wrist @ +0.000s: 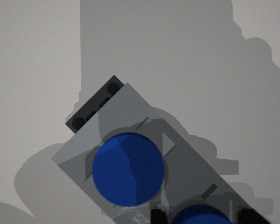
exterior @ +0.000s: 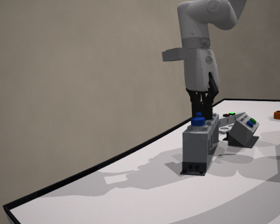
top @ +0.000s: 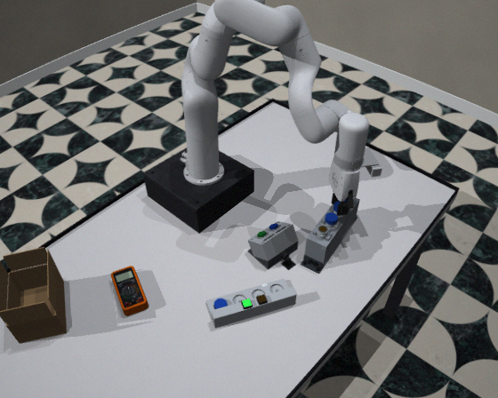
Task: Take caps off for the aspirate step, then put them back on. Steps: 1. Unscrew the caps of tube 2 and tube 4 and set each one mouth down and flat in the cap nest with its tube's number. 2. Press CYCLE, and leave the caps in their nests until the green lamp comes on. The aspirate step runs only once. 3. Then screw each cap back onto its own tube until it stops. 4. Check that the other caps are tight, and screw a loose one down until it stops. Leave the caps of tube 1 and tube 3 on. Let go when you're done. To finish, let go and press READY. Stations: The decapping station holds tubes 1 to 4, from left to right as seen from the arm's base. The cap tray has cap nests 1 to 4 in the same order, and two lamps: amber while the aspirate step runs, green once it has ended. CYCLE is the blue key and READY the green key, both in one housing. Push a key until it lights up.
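- Your gripper point(exterior: 201, 111) points straight down over the tube block point(exterior: 194, 145). Its black fingers stand on either side of a blue cap point(wrist: 198, 215), slightly wider than it, so the cap is not clamped.
- That cap is a short, round, plain blue cylinder. It sits upright on the second tube from the block's end, the end farther from the cap tray point(top: 269, 306).
- The block is a long grey box on a black foot. Its long axis runs away from the tray towards the far table edge.
- The wrist view shows you the end cap point(wrist: 128, 169), which the gripper hides from above.
- Only the top view shows you the uncapped tube point(top: 323, 229) at the block's near end, a loose cap point(top: 220, 303) in the tray's end nest, and the lit green lamp point(top: 246, 303).
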Motion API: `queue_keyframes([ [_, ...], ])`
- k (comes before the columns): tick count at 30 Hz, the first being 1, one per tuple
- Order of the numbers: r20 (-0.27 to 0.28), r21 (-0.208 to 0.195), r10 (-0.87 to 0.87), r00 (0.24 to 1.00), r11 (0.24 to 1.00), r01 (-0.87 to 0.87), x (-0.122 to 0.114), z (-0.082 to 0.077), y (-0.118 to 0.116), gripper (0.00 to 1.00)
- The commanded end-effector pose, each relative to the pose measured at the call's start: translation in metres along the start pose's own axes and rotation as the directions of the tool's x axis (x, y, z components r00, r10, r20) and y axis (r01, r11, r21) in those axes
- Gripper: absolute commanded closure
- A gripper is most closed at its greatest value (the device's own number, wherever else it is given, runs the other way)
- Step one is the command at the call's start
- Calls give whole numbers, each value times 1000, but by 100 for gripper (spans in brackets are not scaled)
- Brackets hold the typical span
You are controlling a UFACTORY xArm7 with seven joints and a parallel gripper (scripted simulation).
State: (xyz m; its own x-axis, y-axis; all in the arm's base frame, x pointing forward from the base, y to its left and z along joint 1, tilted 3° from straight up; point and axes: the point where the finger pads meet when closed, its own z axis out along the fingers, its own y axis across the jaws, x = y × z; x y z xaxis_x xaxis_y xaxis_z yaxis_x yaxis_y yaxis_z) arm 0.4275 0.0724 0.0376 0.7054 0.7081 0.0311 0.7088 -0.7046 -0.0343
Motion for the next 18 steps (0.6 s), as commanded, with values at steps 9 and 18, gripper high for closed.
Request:
queue_keyframes([
  [9, -2, -3, 3, 1000, 1000, -3, 1, -2, 1, 54],
  [18, 0, -4, -398, 917, 917, 398, 1, -2, 1, 54],
])
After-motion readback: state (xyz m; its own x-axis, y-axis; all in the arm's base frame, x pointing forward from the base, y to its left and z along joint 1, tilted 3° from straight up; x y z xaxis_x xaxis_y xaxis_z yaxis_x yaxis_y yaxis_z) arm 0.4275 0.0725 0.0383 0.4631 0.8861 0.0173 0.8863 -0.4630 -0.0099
